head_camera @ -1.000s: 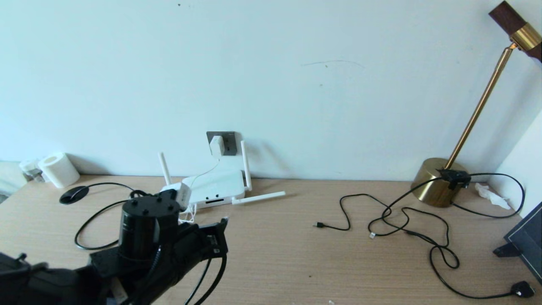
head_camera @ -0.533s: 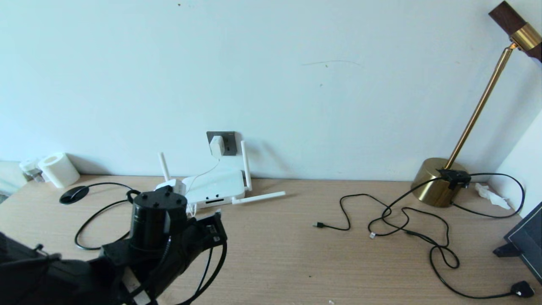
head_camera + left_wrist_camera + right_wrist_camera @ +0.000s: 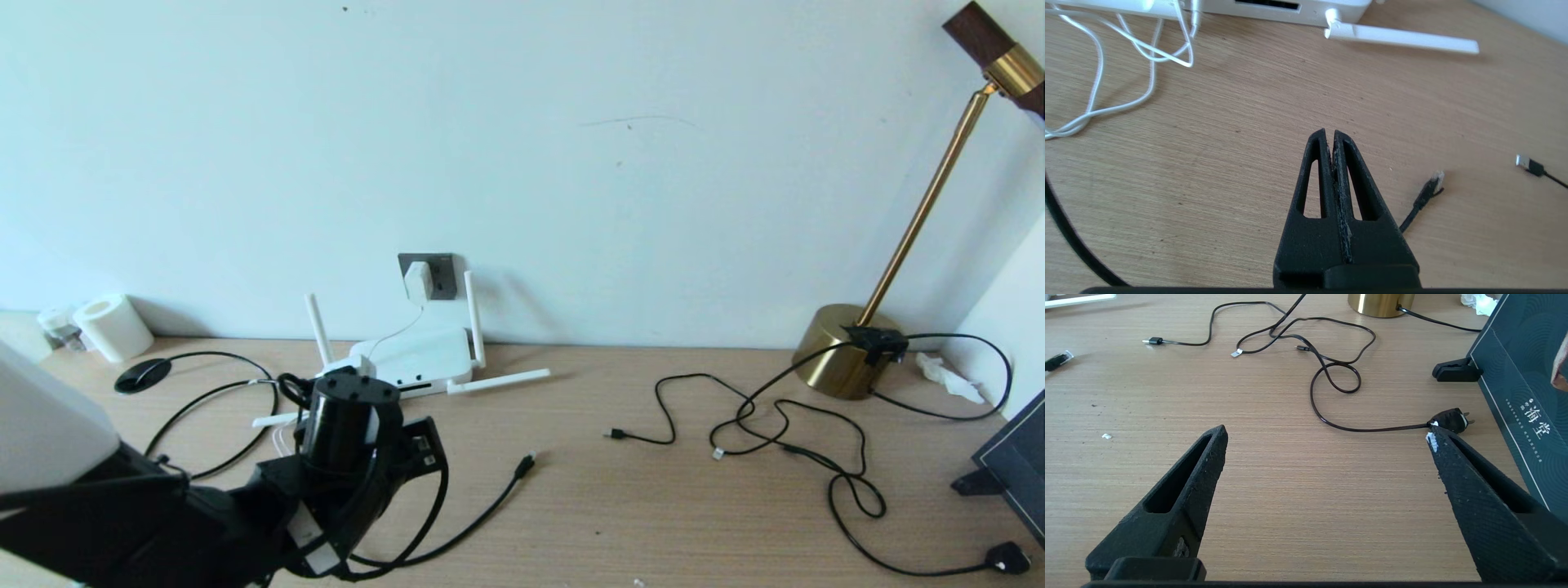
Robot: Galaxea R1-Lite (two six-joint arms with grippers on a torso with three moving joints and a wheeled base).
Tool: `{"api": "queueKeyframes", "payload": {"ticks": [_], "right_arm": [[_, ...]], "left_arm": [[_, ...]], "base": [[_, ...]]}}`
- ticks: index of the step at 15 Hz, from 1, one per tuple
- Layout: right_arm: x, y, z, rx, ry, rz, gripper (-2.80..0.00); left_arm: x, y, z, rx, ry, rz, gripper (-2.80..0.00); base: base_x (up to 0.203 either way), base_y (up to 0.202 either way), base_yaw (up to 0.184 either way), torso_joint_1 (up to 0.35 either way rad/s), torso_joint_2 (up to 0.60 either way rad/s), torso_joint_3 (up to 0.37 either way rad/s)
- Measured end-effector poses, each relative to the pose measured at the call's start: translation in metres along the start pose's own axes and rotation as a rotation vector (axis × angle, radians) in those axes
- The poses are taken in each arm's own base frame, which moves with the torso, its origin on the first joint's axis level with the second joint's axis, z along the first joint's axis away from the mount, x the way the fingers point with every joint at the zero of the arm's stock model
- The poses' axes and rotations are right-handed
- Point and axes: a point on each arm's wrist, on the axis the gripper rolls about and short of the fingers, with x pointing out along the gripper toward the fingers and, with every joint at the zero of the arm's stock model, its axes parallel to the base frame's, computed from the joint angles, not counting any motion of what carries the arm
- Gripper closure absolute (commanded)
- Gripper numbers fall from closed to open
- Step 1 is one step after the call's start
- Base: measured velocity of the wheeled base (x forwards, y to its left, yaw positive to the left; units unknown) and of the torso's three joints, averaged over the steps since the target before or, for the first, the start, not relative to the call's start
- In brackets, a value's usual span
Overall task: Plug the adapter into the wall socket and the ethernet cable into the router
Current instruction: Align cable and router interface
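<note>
Left of the middle of the desk (image 3: 571, 506) the left gripper (image 3: 1331, 136) hovers just above the wood with its fingers pressed together and nothing between them. Behind it the router (image 3: 412, 359) lies against the wall, and the adapter (image 3: 418, 280) already sits in the wall socket (image 3: 439, 276) above. To the right of the gripper, the ethernet cable (image 3: 490, 502) rests on the desk with its clear clip plug (image 3: 1437, 177) pointing away from the router. I judge the next step is to open the fingers, take the boot just behind the clip and turn it toward the ports. The right gripper (image 3: 1327, 437) waits spread wide over the right side.
</note>
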Motion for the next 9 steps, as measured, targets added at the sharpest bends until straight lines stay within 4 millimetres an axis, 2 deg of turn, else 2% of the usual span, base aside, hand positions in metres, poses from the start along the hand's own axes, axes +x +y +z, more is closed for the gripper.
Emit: {"api": "queueKeyframes", "payload": {"ticks": [3, 6, 7, 9], "right_arm": [[0.0, 0.0, 0.0, 0.0, 0.0, 0.0, -2.8], [0.0, 0.0, 0.0, 0.0, 0.0, 0.0, -2.8], [0.0, 0.0, 0.0, 0.0, 0.0, 0.0, -2.8], [0.0, 0.0, 0.0, 0.0, 0.0, 0.0, -2.8]], "left_arm": [[-0.002, -0.001, -0.004, 0.133, 0.039, -0.055, 0.0], [-0.002, -0.004, -0.005, 0.43, 0.064, -0.13, 0.0], [-0.001, -0.007, -0.005, 0.546, 0.085, -0.149, -2.8], [0.0, -0.015, -0.002, 0.694, 0.158, -0.203, -2.8]], "base": [[0.0, 0.0, 0.0, 0.0, 0.0, 0.0], [0.0, 0.0, 0.0, 0.0, 0.0, 0.0], [0.0, 0.0, 0.0, 0.0, 0.0, 0.0], [0.0, 0.0, 0.0, 0.0, 0.0, 0.0]]}}
